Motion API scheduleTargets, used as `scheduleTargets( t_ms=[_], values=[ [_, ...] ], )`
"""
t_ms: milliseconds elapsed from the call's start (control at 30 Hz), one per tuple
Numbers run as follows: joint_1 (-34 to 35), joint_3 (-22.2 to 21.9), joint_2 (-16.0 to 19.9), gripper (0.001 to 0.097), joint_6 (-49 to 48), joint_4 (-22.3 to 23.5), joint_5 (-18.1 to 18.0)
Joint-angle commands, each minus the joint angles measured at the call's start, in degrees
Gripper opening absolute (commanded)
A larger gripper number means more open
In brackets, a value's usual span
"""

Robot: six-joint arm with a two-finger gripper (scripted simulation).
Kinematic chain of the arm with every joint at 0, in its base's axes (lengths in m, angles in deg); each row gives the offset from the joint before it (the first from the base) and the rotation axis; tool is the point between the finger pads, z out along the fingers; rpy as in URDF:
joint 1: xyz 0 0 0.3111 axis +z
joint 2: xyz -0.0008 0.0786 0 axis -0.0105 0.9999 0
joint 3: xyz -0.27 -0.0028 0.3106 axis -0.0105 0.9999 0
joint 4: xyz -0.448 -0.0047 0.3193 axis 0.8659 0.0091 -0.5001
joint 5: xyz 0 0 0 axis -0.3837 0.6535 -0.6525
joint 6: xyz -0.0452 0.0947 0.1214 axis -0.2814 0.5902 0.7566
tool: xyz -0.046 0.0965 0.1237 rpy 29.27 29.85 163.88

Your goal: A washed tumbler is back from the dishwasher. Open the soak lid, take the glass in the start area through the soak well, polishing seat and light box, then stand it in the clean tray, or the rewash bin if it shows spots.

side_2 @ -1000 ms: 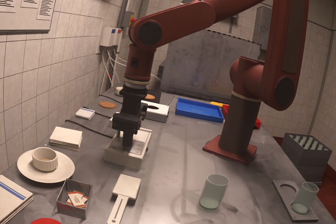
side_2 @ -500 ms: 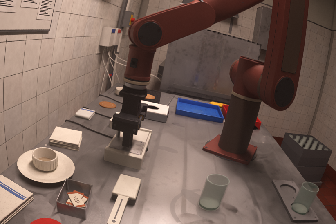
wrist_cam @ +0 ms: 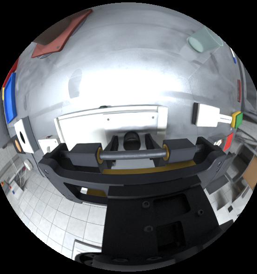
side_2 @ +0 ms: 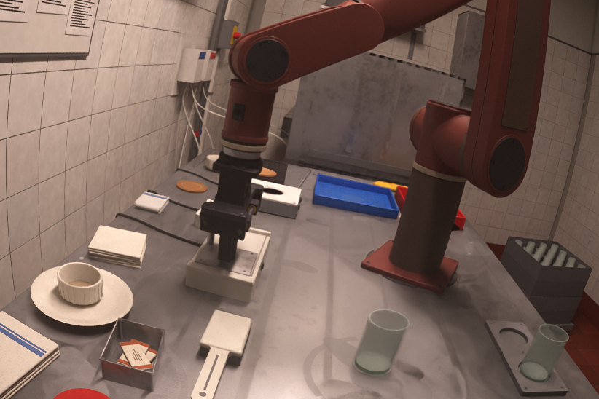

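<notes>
The white soak well box (side_2: 230, 261) sits left of centre on the steel table, its flat lid (wrist_cam: 111, 120) down. My gripper (wrist_cam: 131, 143) is lowered onto the lid, fingers on either side of the dark lid knob (wrist_cam: 131, 140). It is open and holds nothing. The pale green tumbler (side_2: 381, 341) stands upright in a ring mark near the front of the table, apart from the arm. It also shows at the far edge of the wrist camera (wrist_cam: 204, 40). A second like tumbler (side_2: 543, 351) stands on a grey plate at the front right corner.
The tiled wall runs close along the left. A white box with a round hole (side_2: 278, 197) stands behind the soak well. A blue tray (side_2: 355, 195) and a red bin (side_2: 454, 214) lie beyond it. The arm's base (side_2: 411, 264) stands at the centre right. A white paddle (side_2: 222, 342), a plate with a bowl (side_2: 81, 289) and a small metal tin (side_2: 133, 351) fill the front left.
</notes>
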Motion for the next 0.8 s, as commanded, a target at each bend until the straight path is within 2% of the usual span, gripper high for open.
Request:
scheduleTargets(
  t_ms=[0, 167, 767],
  values=[
    [0.0, -0.1, 0.0, 0.0548, 0.0, 0.0, 0.0],
    [0.0, -0.1, 0.0, 0.0548, 0.0, 0.0, 0.0],
    [0.0, -0.1, 0.0, 0.0188, 0.0, 0.0, 0.0]
  ],
)
